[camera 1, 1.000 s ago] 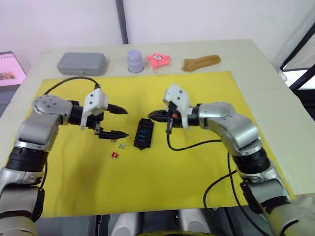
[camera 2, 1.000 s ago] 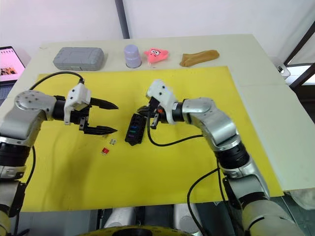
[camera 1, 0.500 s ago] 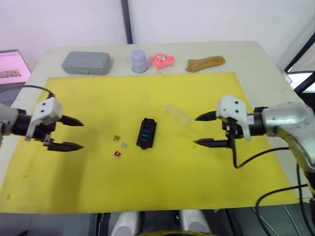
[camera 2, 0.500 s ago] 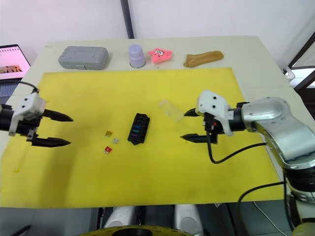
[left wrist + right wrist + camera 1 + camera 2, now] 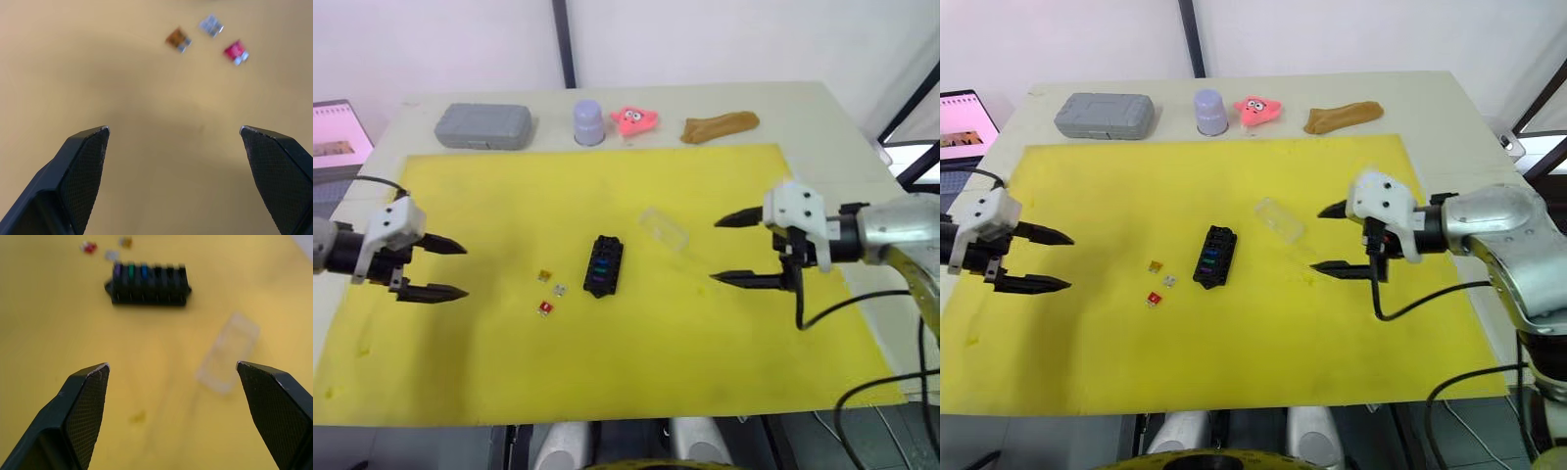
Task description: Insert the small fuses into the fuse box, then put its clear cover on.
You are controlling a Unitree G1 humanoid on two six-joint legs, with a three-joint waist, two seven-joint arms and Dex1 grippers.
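The black fuse box point(image 5: 603, 265) lies mid-mat with purple, green and blue fuses seated in one row point(image 5: 131, 270). Three loose small fuses lie just to its left: orange point(image 5: 545, 276), pale grey point(image 5: 560, 289) and red point(image 5: 545, 308). The clear cover point(image 5: 665, 228) lies flat on the mat right of and behind the box. My left gripper point(image 5: 460, 270) hovers open and empty well left of the loose fuses. On the opposite side, my right gripper point(image 5: 717, 252) is open and empty, right of the cover, pointing toward the box.
A yellow mat point(image 5: 607, 372) covers the table. Along the back edge stand a grey case point(image 5: 483, 125), a lavender cup point(image 5: 588, 121), a pink toy point(image 5: 633, 119) and a brown object point(image 5: 719, 125). A laptop point(image 5: 333, 135) sits off the left side.
A second ago both grippers were close around the fuse box, the right one shut. Both have drawn back outward, the right has opened, and the clear cover has come into sight.
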